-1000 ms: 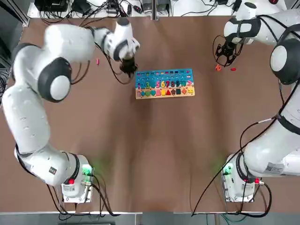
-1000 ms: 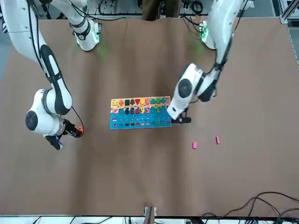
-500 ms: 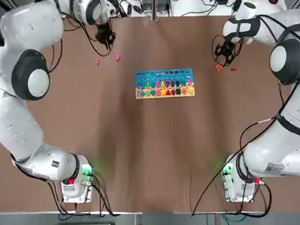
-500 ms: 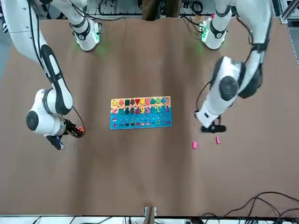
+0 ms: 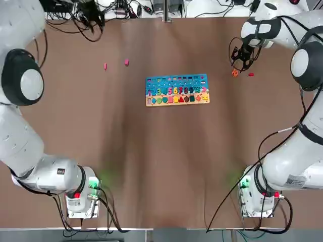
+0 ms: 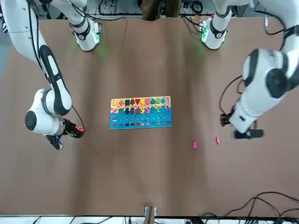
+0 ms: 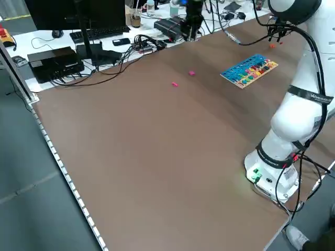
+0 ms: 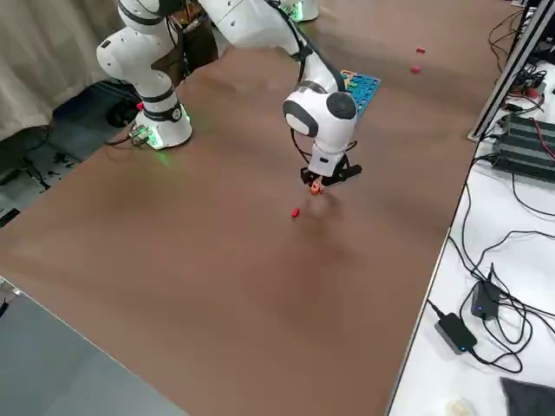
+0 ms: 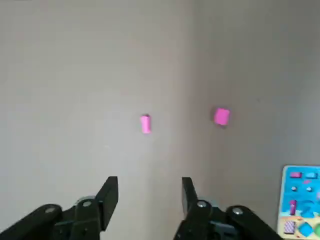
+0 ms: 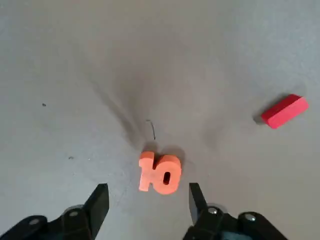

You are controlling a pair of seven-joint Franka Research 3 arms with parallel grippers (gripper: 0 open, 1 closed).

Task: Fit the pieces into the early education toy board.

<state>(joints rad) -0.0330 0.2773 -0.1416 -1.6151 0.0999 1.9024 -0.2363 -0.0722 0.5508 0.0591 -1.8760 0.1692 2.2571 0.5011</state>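
So the left gripper [image 9: 148,192] swung off the toy board [image 5: 177,90], dropped a pink piece [image 5: 126,62], jaws now spread.

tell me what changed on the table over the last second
The left gripper swung from the board's corner out past the two pink pieces, opening empty; it left the squarer pink piece on the table. The right gripper stayed open over the orange 10 piece; board and red piece stayed put.

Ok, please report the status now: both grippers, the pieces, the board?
Left gripper open, empty, above two pink pieces. Right gripper open over the orange "10" piece; red piece beside. Board unobstructed.
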